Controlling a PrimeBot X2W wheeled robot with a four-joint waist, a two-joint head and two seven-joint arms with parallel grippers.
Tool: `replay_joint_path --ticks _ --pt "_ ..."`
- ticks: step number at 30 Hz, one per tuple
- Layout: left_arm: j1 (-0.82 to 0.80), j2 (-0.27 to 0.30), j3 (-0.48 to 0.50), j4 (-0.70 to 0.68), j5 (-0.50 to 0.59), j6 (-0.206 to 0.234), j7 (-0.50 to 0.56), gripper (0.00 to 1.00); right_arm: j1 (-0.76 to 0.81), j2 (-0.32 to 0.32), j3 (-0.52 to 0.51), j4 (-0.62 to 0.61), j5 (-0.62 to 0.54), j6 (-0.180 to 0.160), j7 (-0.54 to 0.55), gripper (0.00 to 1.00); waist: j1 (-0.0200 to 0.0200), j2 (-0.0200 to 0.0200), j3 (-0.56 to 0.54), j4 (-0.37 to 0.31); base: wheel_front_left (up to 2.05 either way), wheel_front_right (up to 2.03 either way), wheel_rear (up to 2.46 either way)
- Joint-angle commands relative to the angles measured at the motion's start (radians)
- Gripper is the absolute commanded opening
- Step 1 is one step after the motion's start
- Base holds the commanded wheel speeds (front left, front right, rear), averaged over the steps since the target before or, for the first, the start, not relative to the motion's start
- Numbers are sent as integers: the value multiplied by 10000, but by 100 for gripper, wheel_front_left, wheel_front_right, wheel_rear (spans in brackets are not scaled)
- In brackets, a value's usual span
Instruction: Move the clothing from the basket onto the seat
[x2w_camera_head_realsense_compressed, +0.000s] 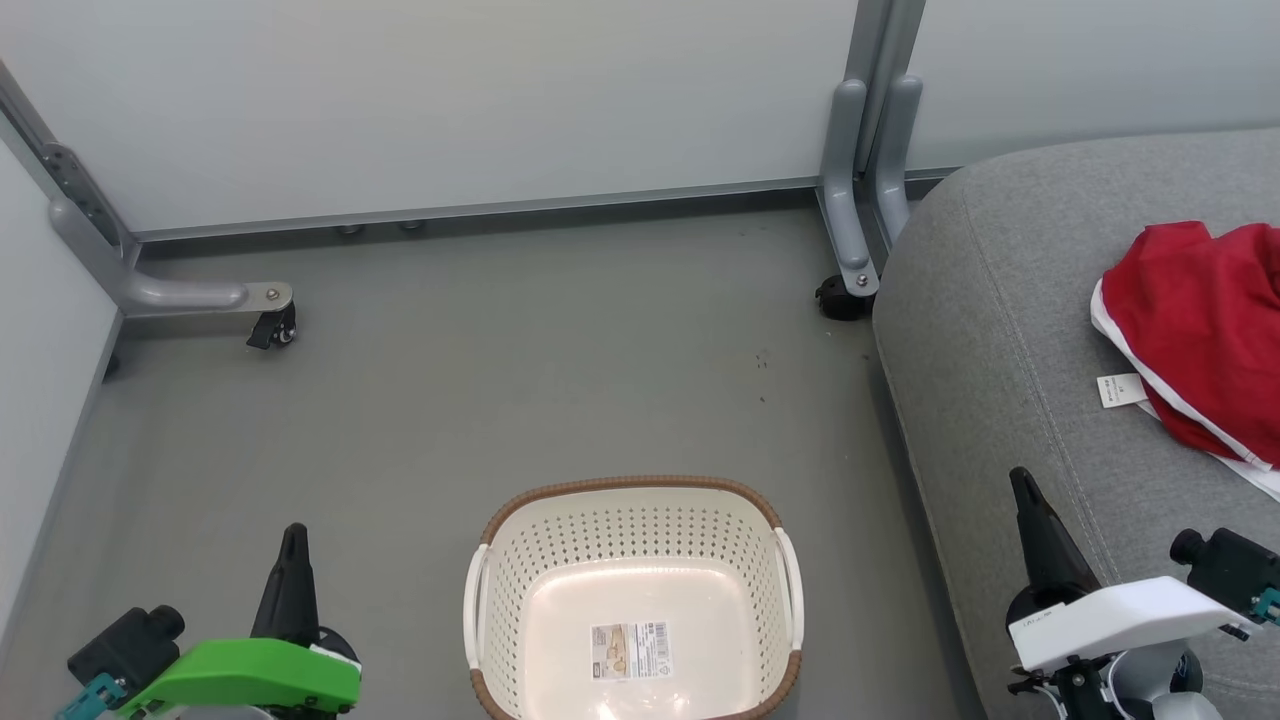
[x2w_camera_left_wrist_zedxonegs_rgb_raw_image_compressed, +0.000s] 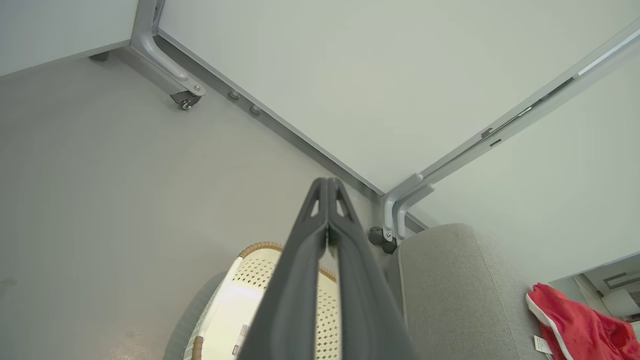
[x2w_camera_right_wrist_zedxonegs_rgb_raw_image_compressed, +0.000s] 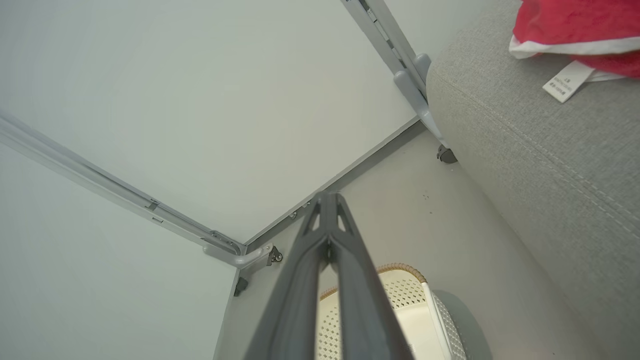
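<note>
I see basket (x2w_camera_head_realsense_compressed: 630, 530) empty, bottom centre. Clothing (x2w_camera_head_realsense_compressed: 1195, 320) lies on seat (x2w_camera_head_realsense_compressed: 1000, 330), frame right, up-right of right fingers (x2w_camera_head_realsense_compressed: 1045, 545). Left fingers (x2w_camera_head_realsense_compressed: 290, 590) and right fingers pressed together, holding nothing.

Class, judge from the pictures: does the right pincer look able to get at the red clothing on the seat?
Probably yes: the right pincer, shut, sits by the near edge of the seat, and bare grey cushion alone lies between it and the clothing.
</note>
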Motion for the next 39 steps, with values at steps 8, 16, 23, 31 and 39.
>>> replay_joint_path --ticks 8,16,23,31,39 --pt "-395 -42 214 -150 -1210 -96 292 0 -440 -102 -102 173 1327 3 139 0 0 0 -19 4 0 0 0" --pt "-480 -63 339 -156 -2138 -123 529 0 -596 -120 -166 391 2326 3 267 0 0 0 -38 7 0 0 0" --pt "-570 -75 436 -160 -2867 -162 722 0 -726 -124 -225 560 3116 3 368 0 0 0 -53 9 0 0 0" --pt "-641 -93 536 -165 -3676 -200 947 0 -884 -127 -301 757 3998 3 494 0 0 0 -72 13 0 0 0" --pt "-729 -111 638 -168 -4420 -219 1134 0 -1020 -124 -379 934 4789 3 610 0 0 0 -90 16 0 0 0"
